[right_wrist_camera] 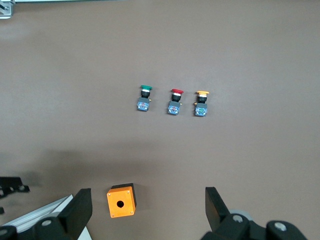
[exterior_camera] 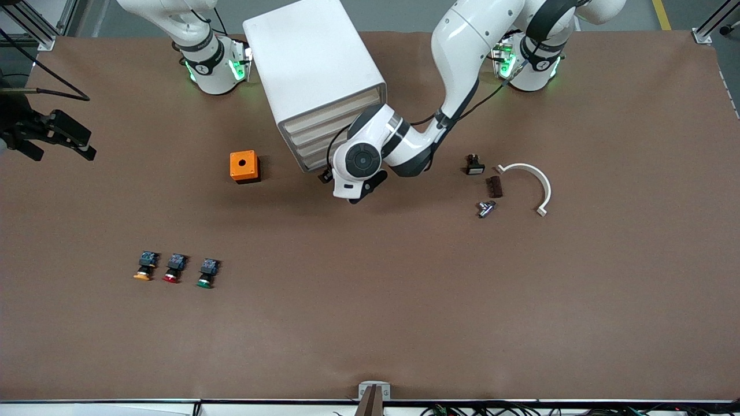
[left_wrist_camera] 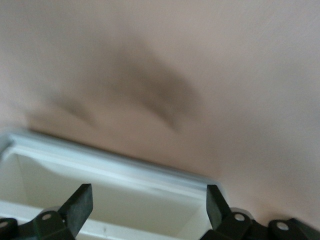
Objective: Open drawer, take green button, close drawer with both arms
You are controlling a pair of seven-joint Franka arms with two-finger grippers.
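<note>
The table (exterior_camera: 370,323) is wide and mostly bare toward the front camera. At its robot edge, between the two bases, stands the white cabinet (exterior_camera: 312,63), turned at an angle so its four cream drawer fronts face the open middle of the table.

The left arm (exterior_camera: 462,52) reaches across to those fronts. Its wrist hides the left claw (exterior_camera: 354,196) in the front view, but the left wrist view shows both fingers (left_wrist_camera: 77,205) spread wide, in front of the closed drawers, with nothing gripped yet. As I read it, the pull must run straight out from the cabinet face, where there is free room; the orange box (exterior_camera: 244,166) sits just beside that line.

The right claw (exterior_camera: 52,138) hangs open and empty over the right arm's end of the table, waiting.

The green button (exterior_camera: 206,274) lies on the table, not in a drawer, nearer the front camera, last in a row with the red button (exterior_camera: 173,269) and the orange button (exterior_camera: 144,267). The right arm is clearly the closer one to it.
</note>
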